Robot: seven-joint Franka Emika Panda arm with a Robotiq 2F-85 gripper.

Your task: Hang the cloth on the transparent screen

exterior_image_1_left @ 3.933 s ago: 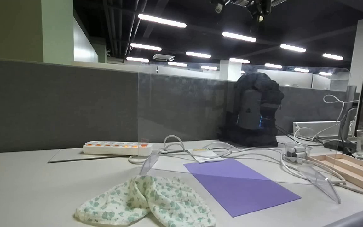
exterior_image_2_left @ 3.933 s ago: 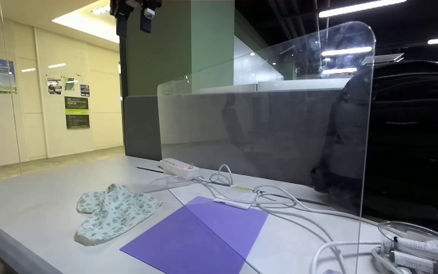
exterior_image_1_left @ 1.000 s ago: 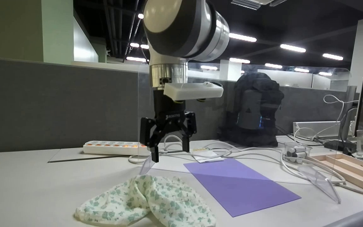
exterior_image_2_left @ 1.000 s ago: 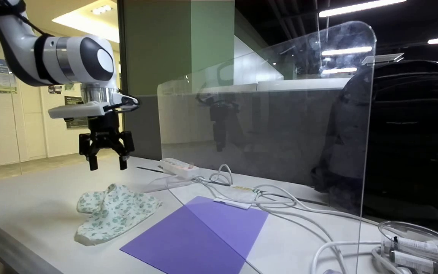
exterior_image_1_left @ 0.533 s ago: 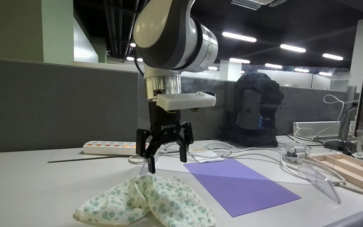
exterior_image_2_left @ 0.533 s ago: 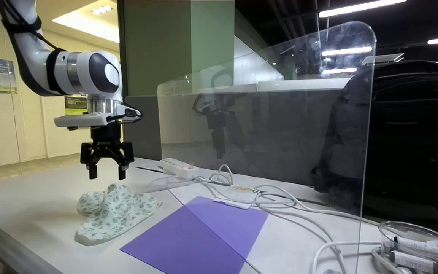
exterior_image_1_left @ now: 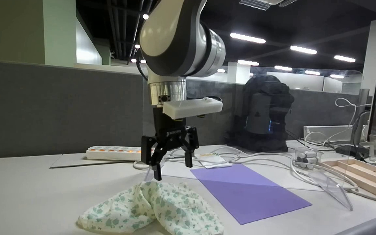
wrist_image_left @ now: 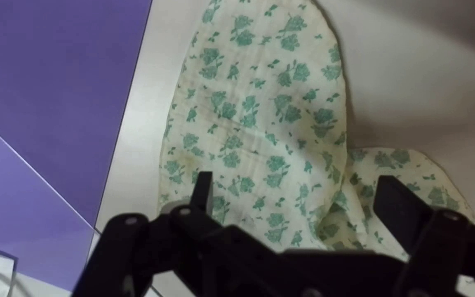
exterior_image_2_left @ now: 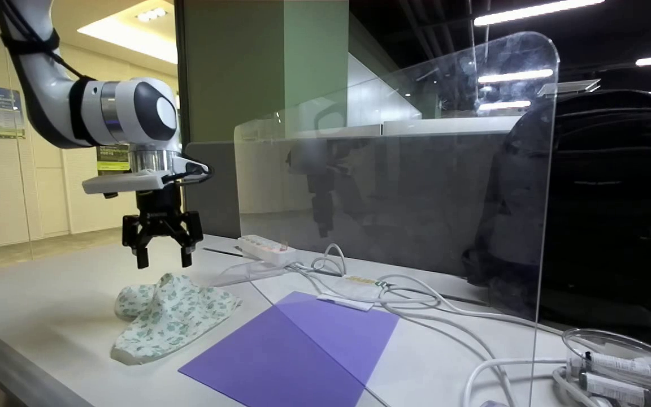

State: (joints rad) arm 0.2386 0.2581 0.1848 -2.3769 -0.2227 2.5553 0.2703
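Observation:
The cloth is cream with green flowers and lies crumpled on the table, with a raised fold. It shows in both exterior views (exterior_image_1_left: 184, 209) (exterior_image_2_left: 173, 316) and fills much of the wrist view (wrist_image_left: 254, 107). The transparent screen (exterior_image_1_left: 204, 111) stands upright on clear feet behind the cloth; it also shows in an exterior view (exterior_image_2_left: 416, 192). My gripper (exterior_image_1_left: 173, 170) is open and empty, pointing down above the cloth with a gap below its fingertips (exterior_image_2_left: 164, 259). In the wrist view the two fingers (wrist_image_left: 295, 185) are wide apart, with the cloth's fold between them.
A purple sheet (exterior_image_1_left: 250, 195) lies partly under the screen, beside the cloth. A white power strip (exterior_image_1_left: 113, 153), white cables (exterior_image_2_left: 444, 308) and a clear cup (exterior_image_2_left: 619, 362) of small bottles stand near the screen. A black backpack (exterior_image_1_left: 266, 114) and a wooden tray (exterior_image_1_left: 367, 176) are farther right.
The arm has come down from the top of the views to just above the cloth. In the last half second it has only tilted slightly. The cloth and screen have not moved.

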